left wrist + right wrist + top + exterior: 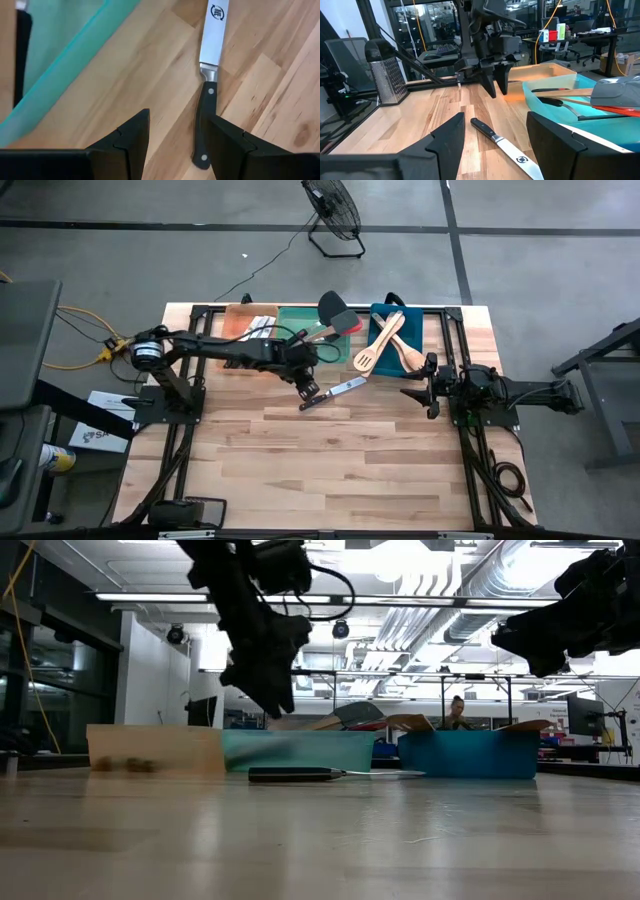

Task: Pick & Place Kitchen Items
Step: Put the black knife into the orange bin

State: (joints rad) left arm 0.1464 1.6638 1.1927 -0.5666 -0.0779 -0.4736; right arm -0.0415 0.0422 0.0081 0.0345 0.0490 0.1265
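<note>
On the bare wood near the middle of the table, one black-handled knife (pixel 333 391) is lying flat by itself, and the left gripper (pixel 308 388) is hanging just above its handle with its fingers spread and nothing between them, so this one looks like it is waiting to be picked up. Farther back, the wooden spoons (pixel 385 343) and spatulas (pixel 337 316) are already sitting in the trays (pixel 292 316), while the right gripper (pixel 421 387) is waiting off to the side, spread and holding nothing.
</note>
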